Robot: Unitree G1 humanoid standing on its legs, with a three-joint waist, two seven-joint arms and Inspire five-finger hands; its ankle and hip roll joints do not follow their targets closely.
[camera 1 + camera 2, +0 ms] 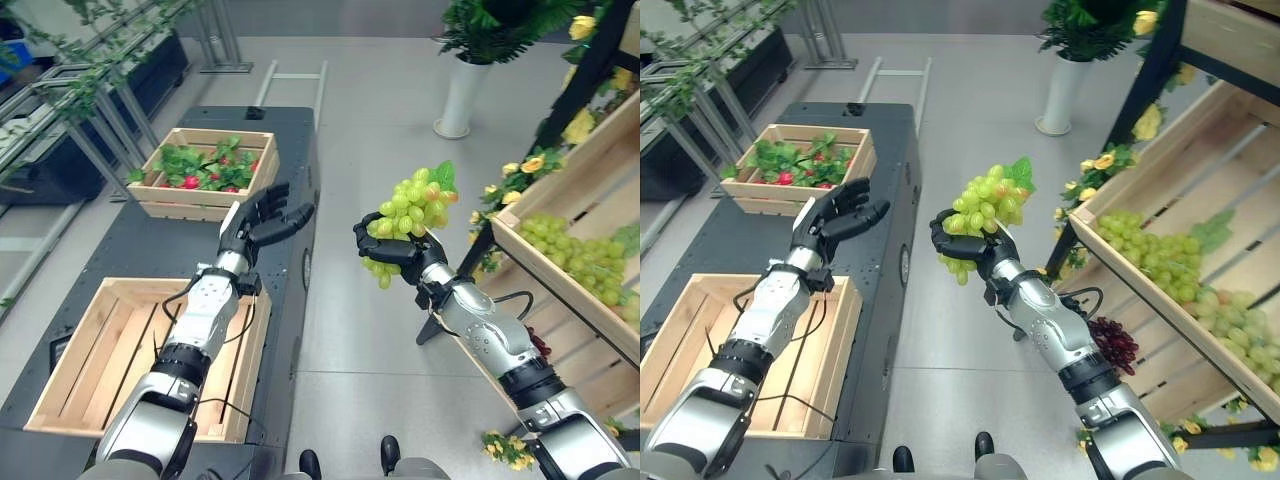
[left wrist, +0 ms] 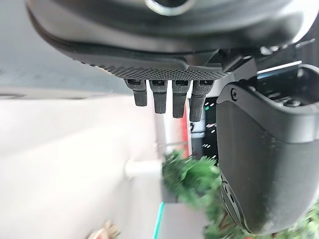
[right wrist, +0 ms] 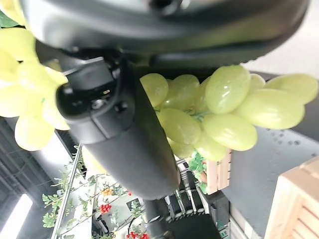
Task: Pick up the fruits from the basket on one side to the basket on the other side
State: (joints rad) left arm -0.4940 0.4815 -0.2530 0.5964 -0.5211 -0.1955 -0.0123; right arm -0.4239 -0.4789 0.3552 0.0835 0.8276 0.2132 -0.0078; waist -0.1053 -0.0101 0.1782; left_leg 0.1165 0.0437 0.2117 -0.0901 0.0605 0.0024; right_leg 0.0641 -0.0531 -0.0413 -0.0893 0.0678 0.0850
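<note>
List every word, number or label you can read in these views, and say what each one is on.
None can be read.
Empty wooden crate: bare slats, no print.
Crate of red fruit and leaves: no label visible.
Green grapes in the right robot hand: no tag.
Left robot hand, open: no markings legible.

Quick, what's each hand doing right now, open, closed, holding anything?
Left hand: open, fingers relaxed, holding nothing, above the dark table.
Right hand: shut on the bunch of green grapes, held up over the floor.
</note>
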